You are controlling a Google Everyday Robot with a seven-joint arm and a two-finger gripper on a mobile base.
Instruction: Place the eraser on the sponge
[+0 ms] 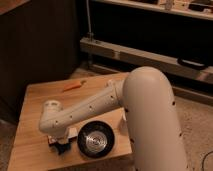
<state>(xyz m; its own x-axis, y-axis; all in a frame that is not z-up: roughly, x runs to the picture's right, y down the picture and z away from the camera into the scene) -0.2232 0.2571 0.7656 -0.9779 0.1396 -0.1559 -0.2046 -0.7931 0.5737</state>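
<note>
one pincer (pixel 59 146): clenched, low over the front-left of the tabletop (pixel 30 100), beside the black bowl (pixel 95 140).
eraser (pixel 50 143): pale-red bit right at the pincer; held or not, i cannot tell.
sponge (pixel 64 150): dark pad, partly hidden under it.
care: i'd keep the eraser flat, centred on the soft pad.

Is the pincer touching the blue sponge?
Cannot tell. In the camera view the pincer is down at the table's near edge beside the bowl, and the arm hides where it would meet the sponge.
</note>
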